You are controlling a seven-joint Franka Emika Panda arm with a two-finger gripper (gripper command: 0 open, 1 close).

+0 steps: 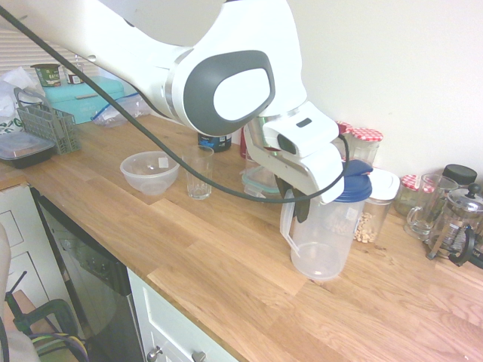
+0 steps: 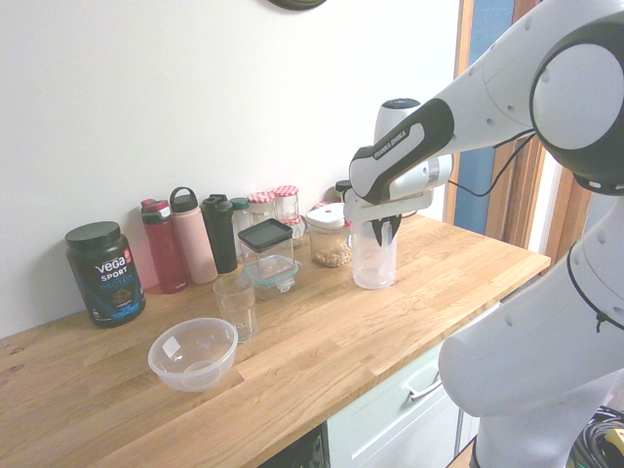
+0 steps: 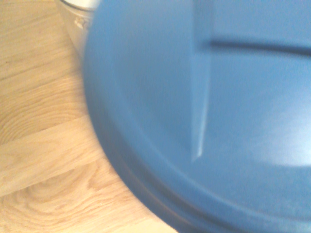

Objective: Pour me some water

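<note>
The tall clear plastic jug (image 1: 324,234) (image 2: 373,258) stands upright on the wooden counter (image 1: 226,256), its dark blue lid (image 1: 355,185) on top. That lid (image 3: 204,107) fills most of the wrist view. My gripper (image 1: 296,202) (image 2: 388,229) comes down at the jug's white handle, right beside the lid. How it stands on the handle is hidden. The water is too faint to make out in the jug. A clear drinking glass (image 1: 198,172) (image 2: 235,305) stands well apart from the jug, next to a clear plastic bowl (image 1: 149,172) (image 2: 193,353).
A white-lidded box of nuts (image 1: 373,207) (image 2: 330,239) stands just behind the jug. A French press (image 1: 456,222), a glass mug (image 1: 426,204) and jars line the wall. Bottles (image 2: 190,239), a black tub (image 2: 104,273) and a black-lidded container (image 2: 266,253) stand further along.
</note>
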